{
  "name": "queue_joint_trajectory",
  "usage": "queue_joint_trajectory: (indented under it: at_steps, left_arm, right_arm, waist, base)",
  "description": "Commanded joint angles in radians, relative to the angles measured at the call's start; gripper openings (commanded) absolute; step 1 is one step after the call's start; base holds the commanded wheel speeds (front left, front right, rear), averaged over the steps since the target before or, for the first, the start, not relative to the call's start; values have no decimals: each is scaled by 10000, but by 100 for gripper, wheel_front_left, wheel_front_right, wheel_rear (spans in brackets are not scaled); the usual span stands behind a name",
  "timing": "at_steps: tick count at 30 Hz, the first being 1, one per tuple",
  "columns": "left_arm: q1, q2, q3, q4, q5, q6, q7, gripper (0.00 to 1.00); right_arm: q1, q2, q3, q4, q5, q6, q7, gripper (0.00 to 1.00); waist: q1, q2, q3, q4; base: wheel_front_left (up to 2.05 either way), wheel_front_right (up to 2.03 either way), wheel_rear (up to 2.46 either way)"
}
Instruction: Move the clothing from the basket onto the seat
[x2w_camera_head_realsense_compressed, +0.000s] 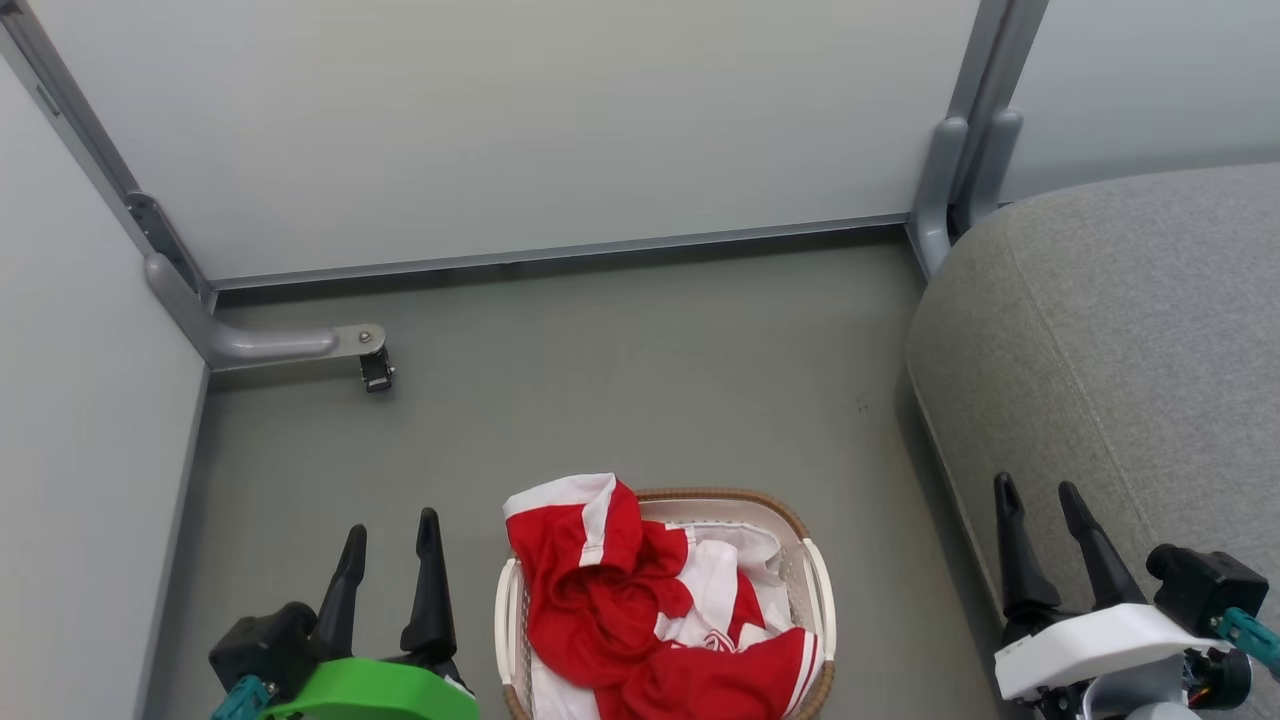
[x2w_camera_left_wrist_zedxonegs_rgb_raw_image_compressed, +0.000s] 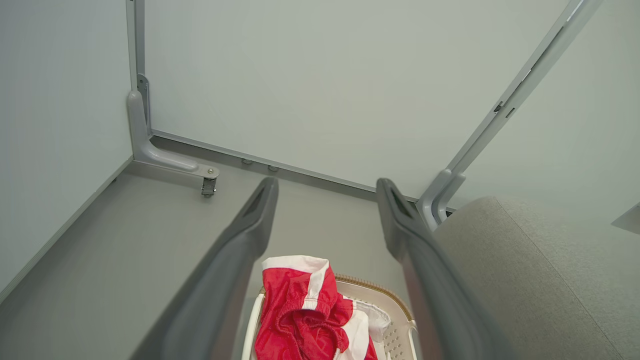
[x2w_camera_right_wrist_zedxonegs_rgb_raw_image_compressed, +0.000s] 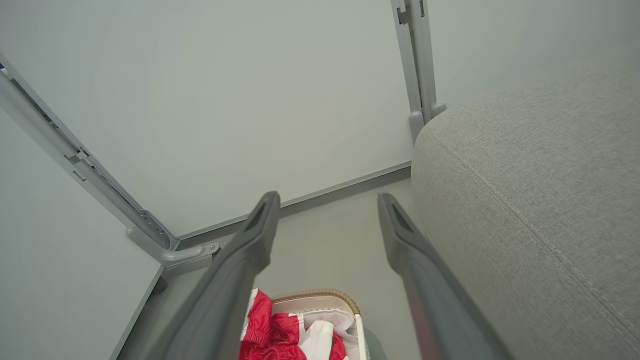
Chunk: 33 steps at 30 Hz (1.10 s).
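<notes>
At the lower left, the left gripper (x2w_camera_head_realsense_compressed: 392, 528) hangs over the grey floor (x2w_camera_head_realsense_compressed: 620, 370), its two long dark fingers spread apart. Just right of it, the soft red clothing (x2w_camera_head_realsense_compressed: 600, 590) with white stripes lies heaped in the small oval white perforated plastic basket (x2w_camera_head_realsense_compressed: 790, 515) with a brown woven rim. Further right, the right gripper (x2w_camera_head_realsense_compressed: 1037, 492), fingers likewise spread, hovers at the edge of the large grey fabric-upholstered seat (x2w_camera_head_realsense_compressed: 1120, 330).

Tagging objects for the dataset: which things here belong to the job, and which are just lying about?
Job: clothing, basket, seat, left hand and right hand, both open.
Lying about: wall panels, panel foot, floor.
</notes>
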Motion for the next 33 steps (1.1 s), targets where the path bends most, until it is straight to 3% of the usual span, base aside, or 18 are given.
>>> queue_joint_trajectory:
  at_steps: [1,33]
  left_arm:
    - [83,67,-36,12,231,39,-79,100]
    - [294,85,-553,504,1872,325,-649,100]
  right_arm:
    - [95,-58,10,-10,-258,3,-104,100]
    - [301,-87,234,267,-2618,2,-668,100]
  waist:
    - [0,-1,3,1]
    - [0,-1,32,56]
  base:
    - [0,0,0]
    - [0,0,0]
